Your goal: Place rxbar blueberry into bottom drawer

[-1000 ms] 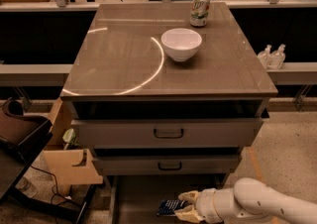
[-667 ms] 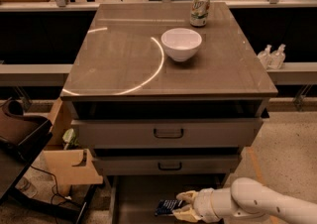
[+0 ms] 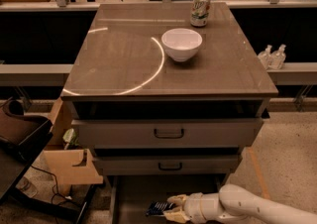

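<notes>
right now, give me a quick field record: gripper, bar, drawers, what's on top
gripper: low at the frame's bottom edge, over the open bottom drawer, jaws closed on the rxbar blueberry
rxbar blueberry: sticks out left of the jaws, above the drawer's dark interior, not yet released
bottom drawer: pulled out
upper drawers: two, each with a dark handle
cabinet top: white bowl, soda can behind it

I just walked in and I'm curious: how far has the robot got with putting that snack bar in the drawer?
Done: the bottom drawer is pulled open. In hand: the gripper holds the rxbar blueberry low over the drawer's inside. Left: letting go, so the bar lies in the drawer, then backing away.
</notes>
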